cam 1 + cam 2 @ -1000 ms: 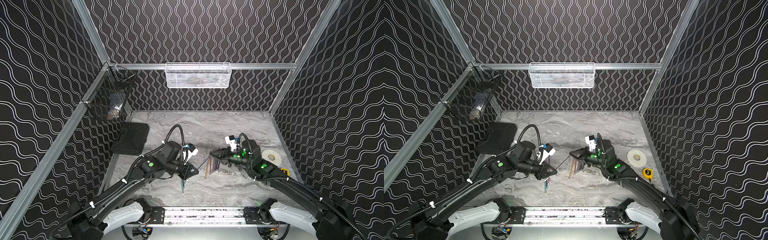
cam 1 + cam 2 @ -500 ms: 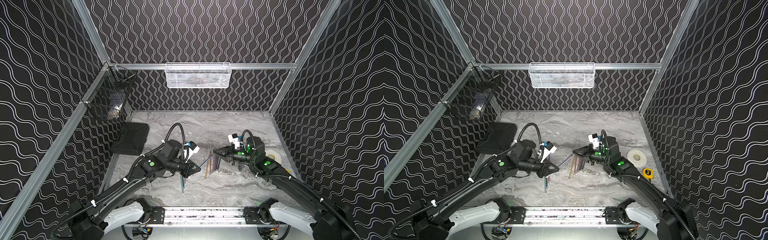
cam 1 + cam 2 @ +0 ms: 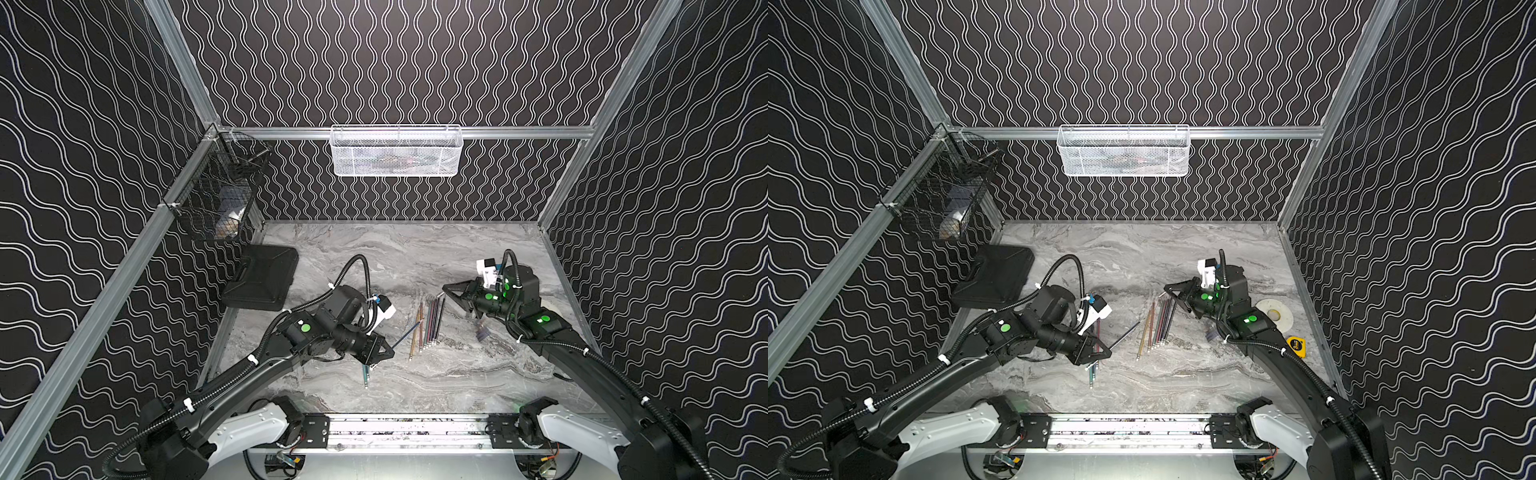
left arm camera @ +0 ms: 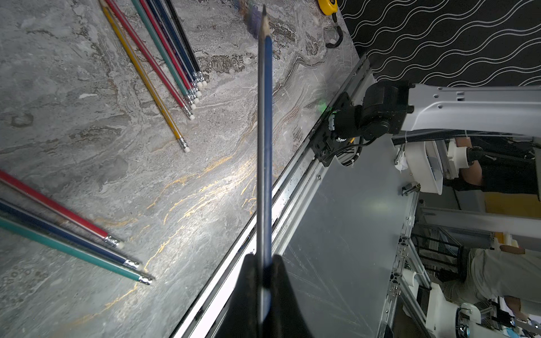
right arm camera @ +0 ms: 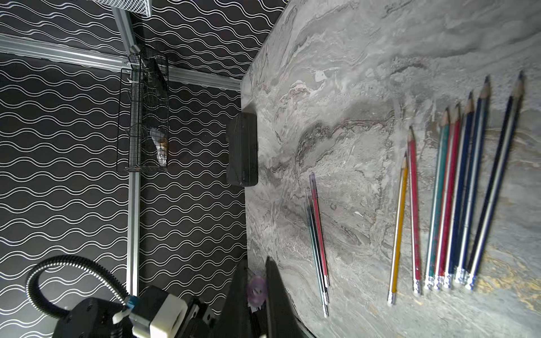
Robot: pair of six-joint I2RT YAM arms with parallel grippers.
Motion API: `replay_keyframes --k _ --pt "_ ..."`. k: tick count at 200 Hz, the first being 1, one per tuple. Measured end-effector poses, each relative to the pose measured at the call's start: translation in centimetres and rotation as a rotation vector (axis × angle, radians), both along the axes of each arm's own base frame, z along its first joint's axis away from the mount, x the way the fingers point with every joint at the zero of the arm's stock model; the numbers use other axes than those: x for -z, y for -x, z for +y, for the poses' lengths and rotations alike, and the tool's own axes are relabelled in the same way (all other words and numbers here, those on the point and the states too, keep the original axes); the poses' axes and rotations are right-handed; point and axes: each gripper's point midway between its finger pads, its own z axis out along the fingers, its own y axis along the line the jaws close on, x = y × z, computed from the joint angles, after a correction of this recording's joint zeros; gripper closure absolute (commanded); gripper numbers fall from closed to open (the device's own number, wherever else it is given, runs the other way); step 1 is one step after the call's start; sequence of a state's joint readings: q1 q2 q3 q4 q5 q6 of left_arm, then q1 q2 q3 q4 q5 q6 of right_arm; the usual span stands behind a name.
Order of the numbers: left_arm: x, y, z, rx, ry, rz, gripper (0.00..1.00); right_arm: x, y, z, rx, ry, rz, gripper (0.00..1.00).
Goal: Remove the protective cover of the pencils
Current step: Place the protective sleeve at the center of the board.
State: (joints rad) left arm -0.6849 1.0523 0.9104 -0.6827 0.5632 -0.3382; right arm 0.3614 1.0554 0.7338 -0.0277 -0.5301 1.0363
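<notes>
Left fingers [image 4: 246, 292] tight on blue pencil [image 4: 265, 146], right fingers [image 5: 276, 292] on purple cap [image 5: 257, 288], farther apart.

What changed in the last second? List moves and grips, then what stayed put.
The right pincer drew back from the tip of the blue pencil, toward the far wall, shut on a small purplish cap; the tip shows bare. The left pincer stayed shut on that pencil. The other pencils lay unmoved.
</notes>
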Motion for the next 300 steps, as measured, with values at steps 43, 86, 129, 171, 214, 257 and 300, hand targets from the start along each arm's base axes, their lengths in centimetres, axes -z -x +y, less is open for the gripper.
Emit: replay_keyframes --k 43,86,129,171,214,257,300 --pt "0.3 0.0 0.1 -0.004 -0.015 0.009 1.0 3.7 1.0 -5.1 0.146 0.116 0.089 0.92" --pt "0.5 0.0 0.2 -0.005 -0.021 0.013 1.0 9.8 4.2 -10.9 0.311 0.281 0.245 0.85" --pt "0.5 0.0 0.2 -0.005 -0.021 0.013 1.0 14.7 7.4 -13.6 0.399 0.389 0.38 0.86" --pt "0.5 0.1 0.2 -0.005 -0.021 0.013 1.0 17.0 8.4 -15.0 0.443 0.459 0.451 0.85" --pt "0.5 0.1 0.2 -0.006 -0.022 0.013 1.0 18.8 8.7 -15.4 0.447 0.484 0.507 0.84" --pt "0.6 0.0 0.2 -0.007 -0.026 0.015 1.0 18.6 8.3 -15.4 0.455 0.471 0.488 0.77" --pt "0.6 0.0 0.2 -0.008 -0.027 0.015 1.0 16.3 8.0 -14.3 0.408 0.415 0.417 0.66"
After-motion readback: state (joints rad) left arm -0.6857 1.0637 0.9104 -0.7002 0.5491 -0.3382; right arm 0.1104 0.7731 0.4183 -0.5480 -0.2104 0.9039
